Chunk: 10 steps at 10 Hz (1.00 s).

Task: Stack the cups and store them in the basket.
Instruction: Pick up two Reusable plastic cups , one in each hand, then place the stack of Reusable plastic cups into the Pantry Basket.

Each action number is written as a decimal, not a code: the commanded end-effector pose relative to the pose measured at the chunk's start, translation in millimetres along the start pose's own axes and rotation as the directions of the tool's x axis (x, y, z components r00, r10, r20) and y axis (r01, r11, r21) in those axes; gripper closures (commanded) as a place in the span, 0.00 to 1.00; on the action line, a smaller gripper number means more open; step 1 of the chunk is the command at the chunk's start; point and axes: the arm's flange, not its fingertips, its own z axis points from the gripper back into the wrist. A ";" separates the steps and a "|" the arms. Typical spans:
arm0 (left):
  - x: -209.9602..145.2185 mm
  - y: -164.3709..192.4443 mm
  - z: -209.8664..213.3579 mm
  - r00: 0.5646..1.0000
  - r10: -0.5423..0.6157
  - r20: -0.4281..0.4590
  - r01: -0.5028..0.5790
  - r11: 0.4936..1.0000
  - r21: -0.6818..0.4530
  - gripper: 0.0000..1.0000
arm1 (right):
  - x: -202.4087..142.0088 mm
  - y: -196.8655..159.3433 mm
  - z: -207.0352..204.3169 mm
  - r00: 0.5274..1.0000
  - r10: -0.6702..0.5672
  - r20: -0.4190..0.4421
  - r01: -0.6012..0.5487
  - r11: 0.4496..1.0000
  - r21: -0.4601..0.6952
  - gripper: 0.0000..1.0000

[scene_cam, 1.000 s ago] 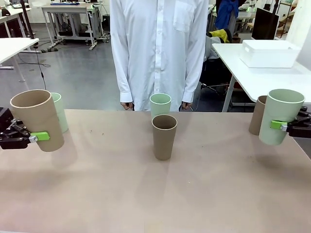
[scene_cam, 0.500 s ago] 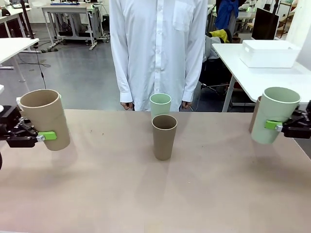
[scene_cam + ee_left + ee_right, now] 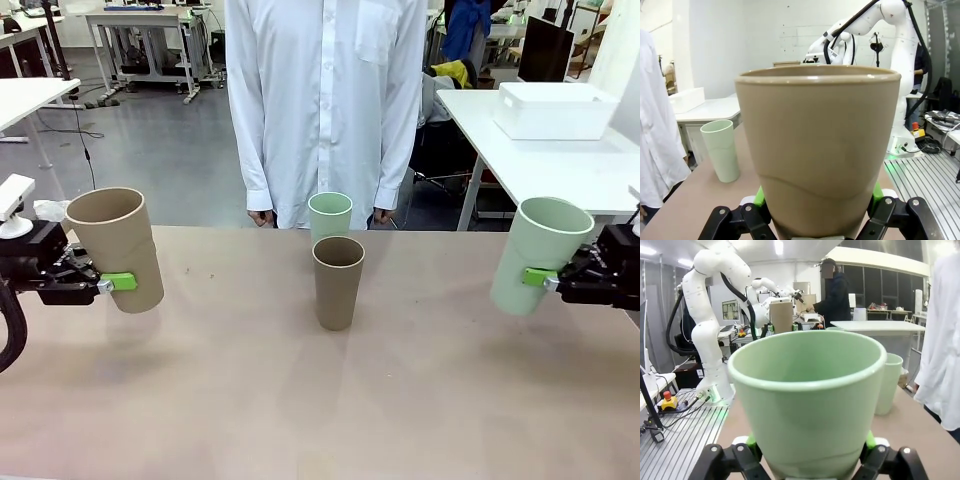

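My left gripper (image 3: 100, 283) is shut on a tan cup (image 3: 115, 250) and holds it tilted above the table's left side; the same tan cup (image 3: 820, 150) looms in the left wrist view between the green pads (image 3: 759, 195). My right gripper (image 3: 545, 278) is shut on a mint green cup (image 3: 530, 255), tilted above the right side; this mint cup (image 3: 807, 400) sits between the pads (image 3: 870, 440). A second tan cup (image 3: 338, 282) stands upright mid-table, with another mint cup (image 3: 330, 215) behind it. The white basket (image 3: 555, 110) rests on a separate table at the back right.
A person in a white shirt (image 3: 325, 100) stands at the far edge, hands hanging by the standing mint cup (image 3: 721, 157). The brown tabletop (image 3: 320, 400) lies bare in front of the middle cups. White side tables stand at the back left and right.
Both grippers have carried their cups inward towards the middle of the table, the left one rightward and the right one leftward. The two middle cups have not moved.
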 end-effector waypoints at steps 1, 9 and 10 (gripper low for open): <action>-1.5 -52.8 -26.3 1.000 -0.003 0.018 0.003 1.000 0.004 0.17 | -18.5 69.2 -20.1 1.000 0.002 -0.029 -0.003 1.000 -0.029 0.14; -6.6 -0.5 -5.4 1.000 -0.006 0.004 0.006 1.000 -0.017 0.17 | -16.8 -3.8 3.3 0.999 -0.020 -0.025 0.020 0.999 -0.025 0.14; -6.6 -0.5 -5.4 1.000 -0.006 0.004 0.006 1.000 -0.017 0.17 | -16.8 -3.8 3.3 0.999 -0.020 -0.025 0.020 0.999 -0.025 0.14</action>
